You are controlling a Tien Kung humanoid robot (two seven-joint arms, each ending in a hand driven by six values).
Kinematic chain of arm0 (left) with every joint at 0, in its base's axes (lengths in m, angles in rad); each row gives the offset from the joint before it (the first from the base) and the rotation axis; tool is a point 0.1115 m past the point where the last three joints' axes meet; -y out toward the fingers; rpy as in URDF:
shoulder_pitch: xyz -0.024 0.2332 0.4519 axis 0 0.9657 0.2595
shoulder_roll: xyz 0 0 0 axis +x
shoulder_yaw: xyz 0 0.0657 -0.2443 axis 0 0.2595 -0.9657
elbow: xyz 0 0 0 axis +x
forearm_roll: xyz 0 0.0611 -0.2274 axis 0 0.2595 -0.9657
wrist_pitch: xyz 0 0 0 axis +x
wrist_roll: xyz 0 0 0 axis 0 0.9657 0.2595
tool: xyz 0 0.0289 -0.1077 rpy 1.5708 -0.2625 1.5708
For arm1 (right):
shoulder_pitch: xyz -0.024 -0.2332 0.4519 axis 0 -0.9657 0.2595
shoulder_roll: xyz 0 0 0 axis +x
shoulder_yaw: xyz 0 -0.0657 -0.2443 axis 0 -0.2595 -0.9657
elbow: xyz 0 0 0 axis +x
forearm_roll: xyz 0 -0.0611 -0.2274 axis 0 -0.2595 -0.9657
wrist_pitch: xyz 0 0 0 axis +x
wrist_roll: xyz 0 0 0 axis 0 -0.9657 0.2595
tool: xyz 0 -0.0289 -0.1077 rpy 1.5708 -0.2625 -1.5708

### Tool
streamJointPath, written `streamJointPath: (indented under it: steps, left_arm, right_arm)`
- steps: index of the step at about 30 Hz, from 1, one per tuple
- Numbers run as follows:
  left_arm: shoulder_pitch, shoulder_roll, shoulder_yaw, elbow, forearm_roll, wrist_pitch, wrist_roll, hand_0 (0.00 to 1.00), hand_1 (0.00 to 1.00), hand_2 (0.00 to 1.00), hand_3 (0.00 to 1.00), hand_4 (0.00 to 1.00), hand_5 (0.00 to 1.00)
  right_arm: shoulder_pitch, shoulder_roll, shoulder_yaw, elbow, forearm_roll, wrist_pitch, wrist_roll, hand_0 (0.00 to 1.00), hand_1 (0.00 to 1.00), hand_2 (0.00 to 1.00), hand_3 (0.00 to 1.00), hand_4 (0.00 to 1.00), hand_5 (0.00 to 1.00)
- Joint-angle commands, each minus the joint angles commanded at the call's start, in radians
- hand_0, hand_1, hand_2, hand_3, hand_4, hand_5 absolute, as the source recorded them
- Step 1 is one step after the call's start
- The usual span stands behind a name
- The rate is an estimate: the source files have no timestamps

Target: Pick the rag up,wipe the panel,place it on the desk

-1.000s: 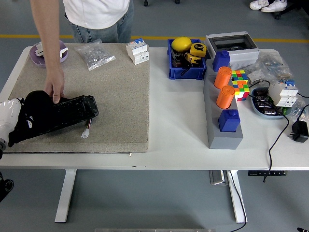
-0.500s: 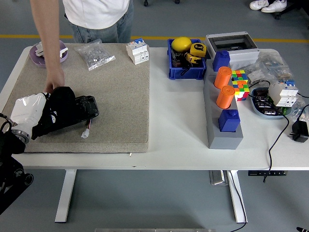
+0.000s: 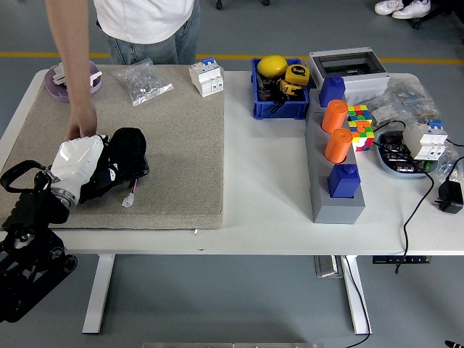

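Now | left hand (image 3: pixel 109 165) | grips black rag (image 3: pixel 129 148) on panel (image 3: pixel 134 171)

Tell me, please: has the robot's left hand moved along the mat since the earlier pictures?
Yes. The left hand has slid rightward over the black panel, away from the beige mat's left edge.

White table (image 3: pixel 268 188) – beige mat (image 3: pixel 181 145), blue bin (image 3: pixel 279 109), grey rack (image 3: pixel 330 206), probably elec. box (image 3: pixel 351 69).
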Motion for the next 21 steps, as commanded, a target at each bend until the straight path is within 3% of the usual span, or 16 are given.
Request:
streamJointPath:
  steps: [5, 11, 21]
  left_arm:
    - [-0.016, -0.019, 0.008, 0.001, 0.009, -0.005, 0.006, 0.198, 0.133, 0.559, 0.473, 0.049, 0.002]
    - [-0.018, -0.024, 0.008, 0.009, 0.012, -0.008, 0.012, 0.198, 0.133, 0.56, 0.473, 0.052, 0.002]
    - [0.023, 0.007, -0.032, 0.003, 0.023, -0.005, 0.009, 0.198, 0.133, 0.56, 0.473, 0.049, 0.002]
  right_arm:
    - [0.0, -0.001, -0.003, 0.0, 0.001, 0.0, 0.0, 0.736, 0.453, 0.708, 0.707, 0.998, 0.612]
    - [0.0, -0.001, -0.004, 0.001, 0.002, 0.0, 0.0, 0.738, 0.452, 0.707, 0.706, 0.998, 0.611]
    - [-0.002, -0.002, -0.003, 0.001, 0.001, 0.001, 0.0, 0.736, 0.451, 0.708, 0.704, 0.998, 0.612]
